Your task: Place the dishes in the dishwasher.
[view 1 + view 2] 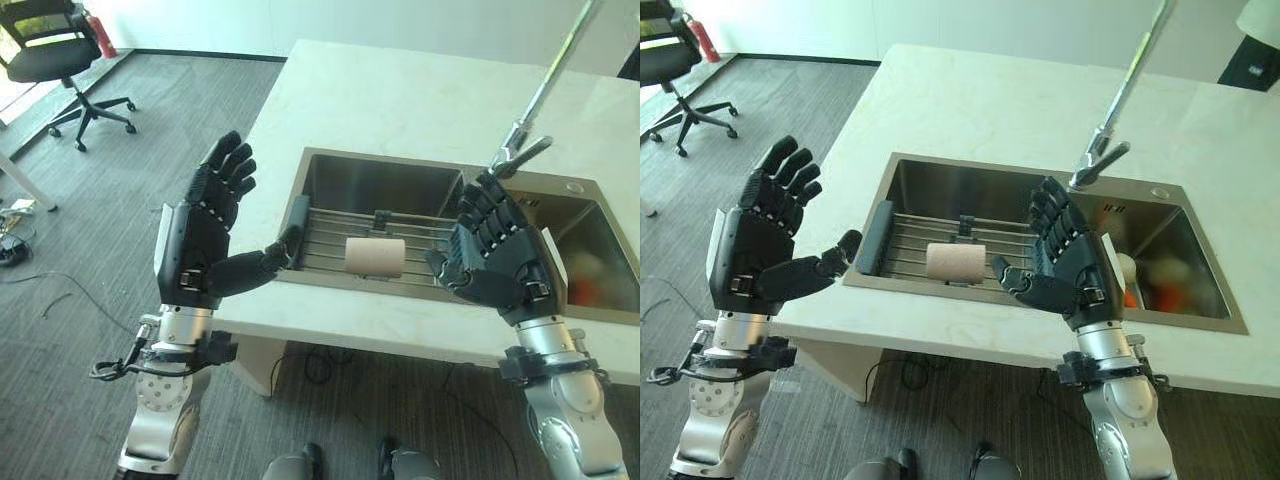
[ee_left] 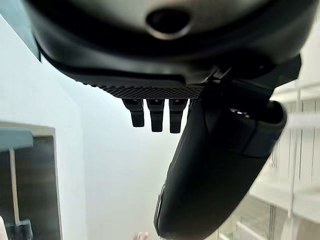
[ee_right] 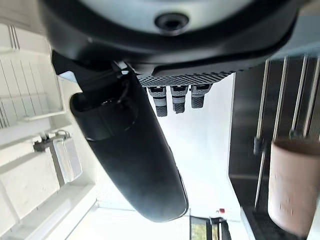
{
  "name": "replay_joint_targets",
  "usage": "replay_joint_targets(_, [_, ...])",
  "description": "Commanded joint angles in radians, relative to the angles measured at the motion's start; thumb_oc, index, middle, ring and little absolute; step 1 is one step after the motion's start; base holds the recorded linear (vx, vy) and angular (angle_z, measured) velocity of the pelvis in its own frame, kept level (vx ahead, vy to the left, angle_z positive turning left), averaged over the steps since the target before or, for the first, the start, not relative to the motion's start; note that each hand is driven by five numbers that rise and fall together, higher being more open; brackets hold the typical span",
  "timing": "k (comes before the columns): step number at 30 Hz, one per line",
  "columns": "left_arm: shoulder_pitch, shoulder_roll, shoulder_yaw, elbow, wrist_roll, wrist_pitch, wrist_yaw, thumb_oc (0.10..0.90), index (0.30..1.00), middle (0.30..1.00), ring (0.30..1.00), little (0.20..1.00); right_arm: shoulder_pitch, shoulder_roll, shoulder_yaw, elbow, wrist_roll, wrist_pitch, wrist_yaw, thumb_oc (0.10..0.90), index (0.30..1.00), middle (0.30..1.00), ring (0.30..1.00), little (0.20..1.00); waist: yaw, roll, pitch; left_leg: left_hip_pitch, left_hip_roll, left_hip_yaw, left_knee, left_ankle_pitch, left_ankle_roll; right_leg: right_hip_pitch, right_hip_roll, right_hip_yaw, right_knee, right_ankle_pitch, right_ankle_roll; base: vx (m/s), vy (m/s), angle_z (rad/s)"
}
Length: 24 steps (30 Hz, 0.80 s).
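A beige cup [image 1: 375, 257] lies on its side on the wire rack [image 1: 340, 235] across the left basin of the steel sink [image 1: 380, 180]; it also stands out in the right wrist view [image 3: 292, 185]. In the right basin sit something white and something orange [image 1: 1172, 285], partly hidden by my right hand. My left hand [image 1: 205, 230] is raised, open, left of the sink, thumb toward the rack. My right hand [image 1: 495, 250] is raised, open, over the counter's front edge by the basins' divider. Both hold nothing.
A tall faucet [image 1: 530, 105] rises behind the sink. The pale counter [image 1: 400, 90] stretches back and right. A black office chair [image 1: 55, 55] stands far left on the grey carpet. The counter's front edge runs just under both hands.
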Motion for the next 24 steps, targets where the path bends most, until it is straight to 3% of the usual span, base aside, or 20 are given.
replay_joint_targets(1, [-0.082, 0.049, 0.009, -0.067, 0.048, -0.039, -0.029, 0.800, 0.900, 0.900, 0.900, 0.900, -0.092, -0.034, -0.032, -0.007, 0.029, -0.076, -0.012, 0.800, 0.900, 0.900, 0.900, 0.900, -0.009, 0.007, -0.104, 0.041, 0.025, 0.060, 0.014, -0.100, -0.011, 0.010, 0.006, -0.004, -0.045, 0.011, 0.057, 0.06, -0.158, -0.30])
replay_joint_targets(9, [-0.166, 0.145, 0.026, -0.030, 0.077, -0.010, -0.091, 0.800, 0.900, 0.900, 0.900, 0.900, -0.112, -0.046, -0.031, 0.017, 0.008, -0.031, 0.013, 0.800, 0.900, 0.900, 0.900, 0.900, -0.049, 0.047, -0.120, 0.059, 0.038, 0.082, 0.014, -0.098, -0.026, 0.023, 0.028, 0.017, -0.045, -0.003, 0.049, 0.03, -0.062, -0.12])
replay_joint_targets(14, [-0.233, 0.207, 0.021, 0.037, 0.080, 0.067, -0.111, 0.800, 0.900, 0.900, 0.900, 0.900, -0.135, -0.054, -0.023, 0.037, -0.013, -0.009, 0.042, 0.800, 0.900, 0.900, 0.900, 0.900, -0.075, 0.069, -0.131, 0.069, 0.045, 0.097, 0.014, -0.098, -0.032, 0.028, 0.037, 0.032, -0.045, -0.009, 0.048, 0.03, 0.021, -0.08])
replay_joint_targets(16, [-0.281, 0.278, 0.005, 0.123, 0.101, 0.137, -0.142, 0.800, 0.900, 0.900, 0.900, 0.900, -0.143, -0.088, -0.030, 0.047, -0.006, 0.009, 0.070, 0.800, 0.900, 0.900, 0.900, 0.900, -0.095, 0.082, -0.139, 0.075, 0.047, 0.113, 0.014, -0.098, -0.036, 0.029, 0.041, 0.046, -0.045, -0.010, 0.048, 0.04, 0.076, -0.14])
replay_joint_targets(24, [-0.371, 0.379, -0.037, 0.383, 0.124, 0.191, -0.179, 0.800, 0.900, 0.900, 0.900, 0.900, -0.143, -0.135, -0.052, 0.074, 0.005, 0.028, 0.131, 0.800, 0.900, 0.900, 0.900, 0.900, -0.137, 0.102, -0.145, 0.097, 0.052, 0.150, 0.014, -0.109, -0.035, 0.033, 0.050, 0.076, -0.045, -0.015, 0.053, 0.02, 0.062, -0.13])
